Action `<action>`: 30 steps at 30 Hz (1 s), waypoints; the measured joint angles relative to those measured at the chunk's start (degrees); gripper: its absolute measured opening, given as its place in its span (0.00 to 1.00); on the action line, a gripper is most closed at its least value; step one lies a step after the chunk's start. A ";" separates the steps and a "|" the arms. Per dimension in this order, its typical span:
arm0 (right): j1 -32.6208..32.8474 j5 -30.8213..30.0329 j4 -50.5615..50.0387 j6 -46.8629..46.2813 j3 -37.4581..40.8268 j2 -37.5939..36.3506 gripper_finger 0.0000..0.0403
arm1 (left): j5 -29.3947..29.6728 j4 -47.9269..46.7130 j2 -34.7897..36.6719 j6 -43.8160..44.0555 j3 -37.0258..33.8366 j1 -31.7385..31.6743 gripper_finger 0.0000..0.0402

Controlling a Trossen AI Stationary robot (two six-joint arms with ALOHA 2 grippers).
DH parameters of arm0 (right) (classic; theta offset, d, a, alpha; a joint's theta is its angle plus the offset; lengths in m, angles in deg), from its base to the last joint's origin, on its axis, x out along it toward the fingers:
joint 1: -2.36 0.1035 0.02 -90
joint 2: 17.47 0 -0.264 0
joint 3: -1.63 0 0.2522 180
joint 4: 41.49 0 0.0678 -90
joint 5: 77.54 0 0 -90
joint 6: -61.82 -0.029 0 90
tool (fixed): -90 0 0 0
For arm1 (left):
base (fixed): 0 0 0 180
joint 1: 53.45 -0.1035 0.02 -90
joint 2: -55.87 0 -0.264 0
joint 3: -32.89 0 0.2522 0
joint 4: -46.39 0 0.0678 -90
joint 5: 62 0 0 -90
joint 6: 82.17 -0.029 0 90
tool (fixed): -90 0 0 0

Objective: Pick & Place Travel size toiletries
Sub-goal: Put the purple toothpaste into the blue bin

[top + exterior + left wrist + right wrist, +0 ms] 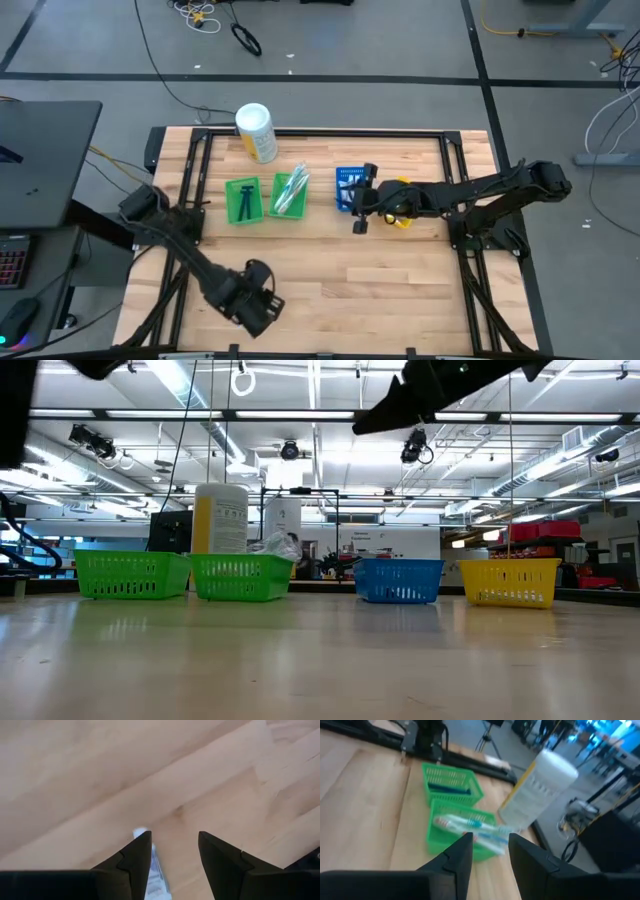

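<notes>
A small white tube with blue marks [156, 870] lies on the wood between the open fingers of my left gripper [175, 837], close beside one finger [137, 855]. That gripper [258, 305] hangs low over the table's near left part. My right gripper [360, 222] is open and holds nothing; it hovers just in front of the blue bin [348, 187]. In the right wrist view, past the open right gripper [490, 840], several toothbrushes [470, 825] lie in a green bin [451, 836]. My left gripper points down at the table with the white tube's capped end [140, 832] showing beside one fingertip. The finger hides the tube's edge, so I cannot tell whether it touches. The tube lies flat on the wood.
Along the far half stand two green bins [243, 200] [290, 193], the blue bin and a yellow bin [402, 208] under my right arm. A big white-and-yellow canister [255, 132] stands behind them. Bare wood [380, 290] stretches across the near half.
</notes>
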 joint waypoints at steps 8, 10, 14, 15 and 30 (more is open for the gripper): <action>-0.46 0.42 4.48 6.39 0.06 0.00 0.34 | -5.94 0.43 -6.48 5.32 -0.04 2.87 0.42; -0.71 0.39 5.24 7.68 0.07 0.00 0.34 | -6.73 -0.03 -7.12 6.79 -0.04 2.87 0.42; -1.31 0.39 6.54 7.95 0.07 0.00 0.34 | -2.80 0.71 -7.00 9.50 -0.02 2.84 0.42; -1.53 0.38 6.86 7.95 0.07 0.00 0.34 | -2.26 0.62 -6.93 10.34 0.02 2.84 0.42; -2.29 0.52 6.51 6.64 0.07 0.01 0.34 | -5.08 0.56 -8.64 10.04 -0.03 2.91 0.42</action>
